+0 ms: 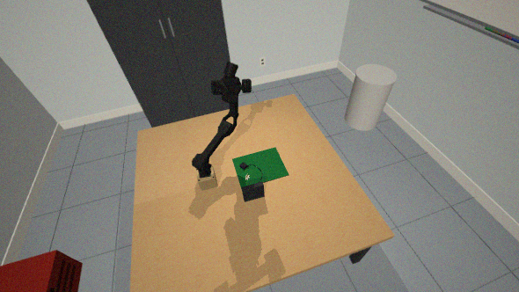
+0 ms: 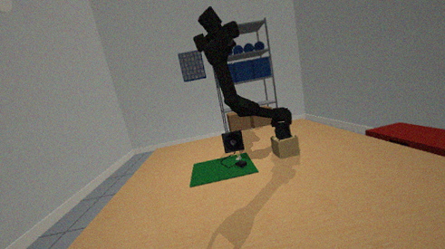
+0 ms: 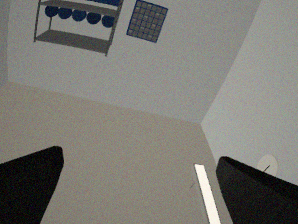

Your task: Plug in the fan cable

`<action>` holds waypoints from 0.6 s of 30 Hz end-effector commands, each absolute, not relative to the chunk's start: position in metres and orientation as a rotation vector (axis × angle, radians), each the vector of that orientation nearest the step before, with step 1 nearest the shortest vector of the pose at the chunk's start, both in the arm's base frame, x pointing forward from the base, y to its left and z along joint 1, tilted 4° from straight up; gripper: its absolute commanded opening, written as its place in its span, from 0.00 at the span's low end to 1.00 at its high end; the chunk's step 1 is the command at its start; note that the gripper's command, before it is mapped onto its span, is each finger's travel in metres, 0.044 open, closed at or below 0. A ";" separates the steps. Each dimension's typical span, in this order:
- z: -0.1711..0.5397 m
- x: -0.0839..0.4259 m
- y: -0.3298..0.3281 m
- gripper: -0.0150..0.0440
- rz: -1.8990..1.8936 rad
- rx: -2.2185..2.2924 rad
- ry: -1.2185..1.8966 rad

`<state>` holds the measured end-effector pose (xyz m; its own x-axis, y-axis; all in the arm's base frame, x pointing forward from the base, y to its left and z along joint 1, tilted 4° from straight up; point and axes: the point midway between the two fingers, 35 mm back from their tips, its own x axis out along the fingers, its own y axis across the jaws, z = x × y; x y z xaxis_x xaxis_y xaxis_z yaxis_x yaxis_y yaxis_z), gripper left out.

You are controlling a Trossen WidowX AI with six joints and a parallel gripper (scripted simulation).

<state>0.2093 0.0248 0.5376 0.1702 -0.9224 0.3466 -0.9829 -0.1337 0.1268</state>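
Note:
The green board (image 1: 274, 162) (image 2: 205, 174) lies flat on the table. The fan (image 1: 253, 193) (image 2: 233, 141), a black box, stands at its edge. Its thin dark cable (image 1: 261, 170) (image 2: 222, 161) curves over the board to a small black block (image 1: 244, 165) (image 2: 241, 163), apparently the plug. A small white part (image 1: 247, 177) (image 2: 238, 158), perhaps the header, is between block and fan. The pins are too small to make out. My gripper (image 1: 230, 85) (image 2: 215, 37) (image 3: 141, 163) is raised high above the table, away from the board. Its fingers are wide apart with nothing between them.
The arm's base stands on a beige block (image 1: 208, 180) (image 2: 285, 146) beside the board. A red cabinet (image 1: 32, 274) (image 2: 434, 138) and a pale cylinder (image 1: 370, 98) stand off the table. The wrist view shows walls, a shelf (image 3: 75, 42) and a lit strip (image 3: 206, 192).

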 end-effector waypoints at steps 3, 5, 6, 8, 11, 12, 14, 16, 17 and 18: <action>0.538 0.209 0.025 1.00 0.263 2.131 -1.818; 0.538 0.208 0.025 0.96 0.280 2.140 -1.822; 0.538 0.202 0.027 0.91 0.331 2.168 -1.835; 0.543 0.178 0.024 0.82 0.510 2.330 -1.858; 0.548 0.140 0.006 0.69 0.795 2.626 -1.872; 0.548 0.129 -0.001 0.64 0.889 2.723 -1.875; 0.547 0.111 -0.019 0.61 1.076 2.912 -1.879; 0.542 0.097 -0.040 0.61 1.261 3.093 -1.884; 0.539 0.091 -0.051 0.61 1.353 3.180 -1.889; 0.535 0.087 -0.062 0.61 1.445 3.264 -1.897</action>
<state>0.1093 -0.0190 0.5481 0.3510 -0.9139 0.2039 -0.6102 -0.3884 -0.6905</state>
